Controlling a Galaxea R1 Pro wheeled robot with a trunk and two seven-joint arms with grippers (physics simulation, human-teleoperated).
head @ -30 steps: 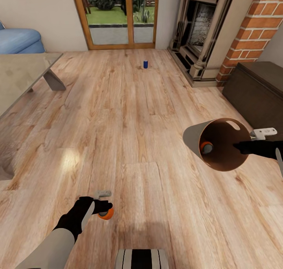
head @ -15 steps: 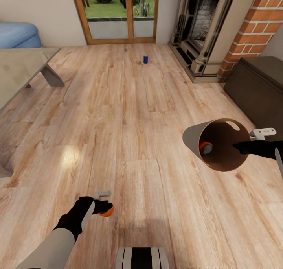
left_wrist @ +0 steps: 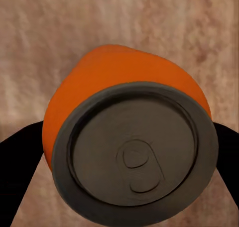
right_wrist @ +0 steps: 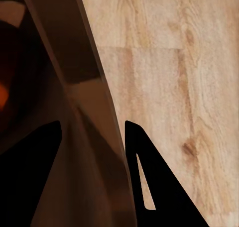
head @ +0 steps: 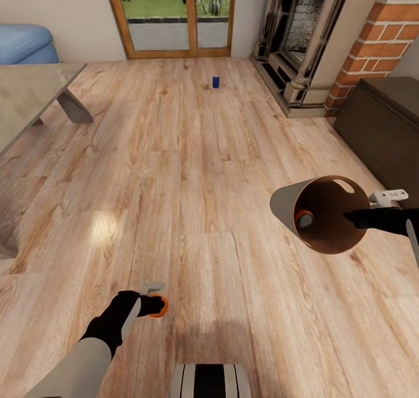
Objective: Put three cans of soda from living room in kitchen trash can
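Risk first: orange soda can [head: 159, 306] pinched by left gripper [head: 152, 305], smooth rounded aluminium between narrow black fingers [left_wrist: 15, 162], liable to slip if grip loosens. Trash can [head: 317, 212] carried tipped on its side, rim clamped by right gripper [head: 356, 216], mouth toward robot; second orange can [head: 303, 218] lying loose inside on slick orange-brown wall, apt to roll out with any further tilt. Dark blue can [head: 216, 81] upright, far off on glossy wood-plank floor [head: 192, 171], near carved fireplace [head: 297, 43]. Grey recessed lid with pull tab [left_wrist: 142, 165], matte.
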